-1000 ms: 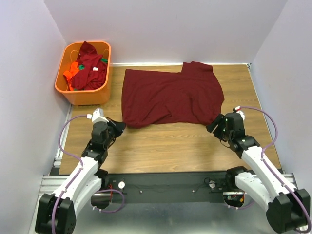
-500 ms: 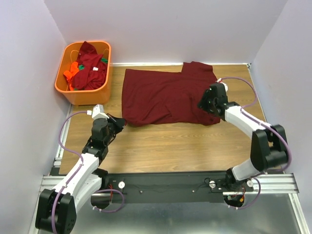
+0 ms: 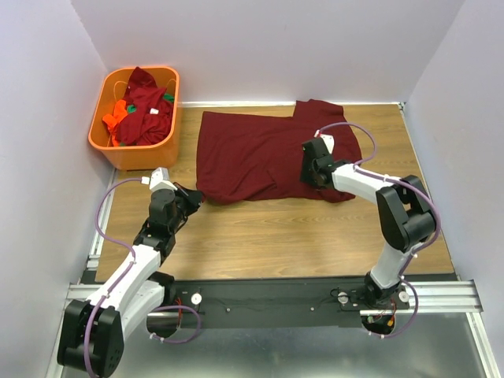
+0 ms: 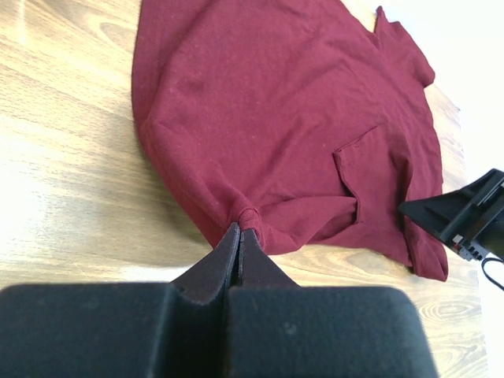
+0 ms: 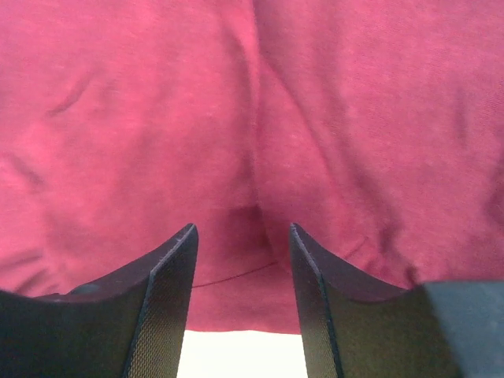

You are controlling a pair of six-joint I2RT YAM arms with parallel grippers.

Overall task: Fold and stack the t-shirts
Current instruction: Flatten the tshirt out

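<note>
Left gripper (image 4: pixel 239 230) is pinching shut on the t-shirt (image 3: pixel 252 153) at its 7 o'clock corner. Right gripper (image 5: pixel 241 230) is hovering at 3 o'clock; jaws part-open, empty.

Premises: robotics lab test cell, not domestic. Evidence: L arm (image 3: pixel 134 272) and R arm (image 3: pixel 405 216) are bolted to a metal rail (image 3: pixel 453 290) at the near edge of a wood-top table (image 3: pixel 268 232), w/ purple cables (image 3: pixel 98 223) running exposed along both arms. Bench is boxed in on three sides by plain pale partition walls (image 3: pixel 268 47).
</note>
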